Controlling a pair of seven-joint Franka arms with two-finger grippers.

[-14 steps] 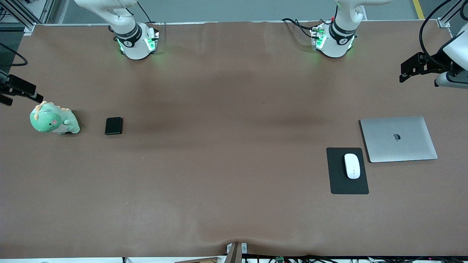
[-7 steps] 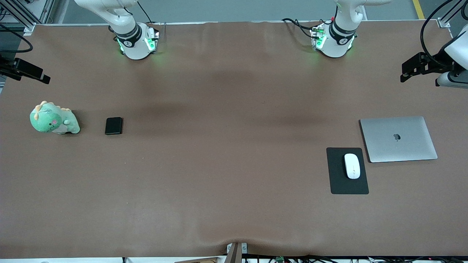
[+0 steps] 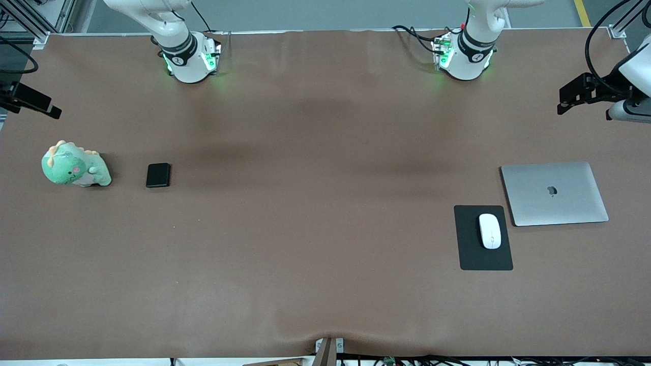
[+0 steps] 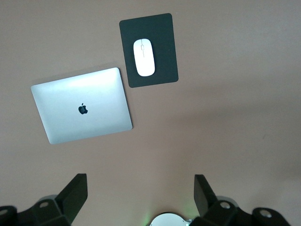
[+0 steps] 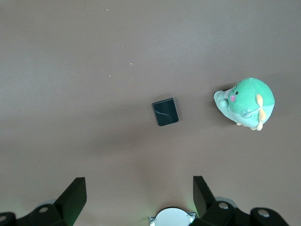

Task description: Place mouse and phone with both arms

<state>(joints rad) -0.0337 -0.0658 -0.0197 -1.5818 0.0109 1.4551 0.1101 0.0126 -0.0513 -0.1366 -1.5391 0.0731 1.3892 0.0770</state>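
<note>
The white mouse (image 3: 490, 231) (image 4: 144, 57) lies on a black mouse pad (image 3: 470, 254) toward the left arm's end of the table. The small black phone (image 3: 158, 175) (image 5: 165, 112) lies flat on the brown table toward the right arm's end. My left gripper (image 4: 140, 181) hangs high over the table, open, with nothing between its fingers; mouse and pad lie well below it. My right gripper (image 5: 139, 183) also hangs high and open, holding nothing, with the phone far below. Both hands show only at the side edges of the front view.
A closed silver laptop (image 3: 554, 193) (image 4: 82, 110) lies beside the mouse pad, a little farther from the front camera. A green plush dinosaur (image 3: 75, 165) (image 5: 244, 103) stands beside the phone, closer to the right arm's end of the table.
The right arm's hand has shifted away from the plush dinosaur toward the bases' side of the table. The left arm's hand has barely moved. Mouse and phone lie where they were.
</note>
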